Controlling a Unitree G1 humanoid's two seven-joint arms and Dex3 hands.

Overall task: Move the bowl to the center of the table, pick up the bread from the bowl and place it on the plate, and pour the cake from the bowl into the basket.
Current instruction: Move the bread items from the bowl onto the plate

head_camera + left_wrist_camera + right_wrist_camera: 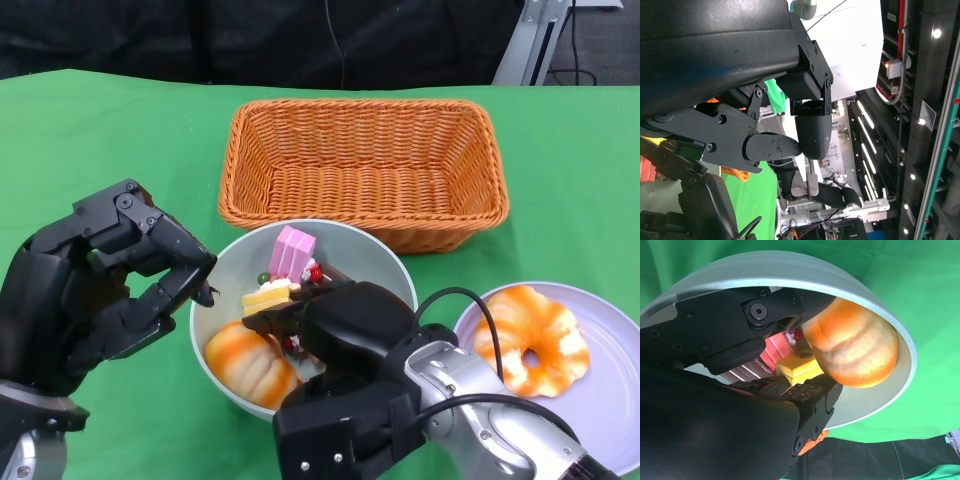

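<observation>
- The pale grey round bowl (375,250) sits on the green tablecloth (90,140), just near of the orange woven rectangular basket (363,165).
- In the bowl lie an orange-glazed bread roll (248,363) at the near left and a pink and yellow cake piece (283,272) behind it.
- The right hand (335,325) reaches into the bowl, fingers by the cake and roll; whether it grips either, I cannot tell.
- The left hand (110,280) hovers at the bowl's left rim, fingers curled and closed, holding nothing.
- An orange-glazed ring-shaped bread (530,340) rests on the lavender plate (615,400) at the right.
</observation>
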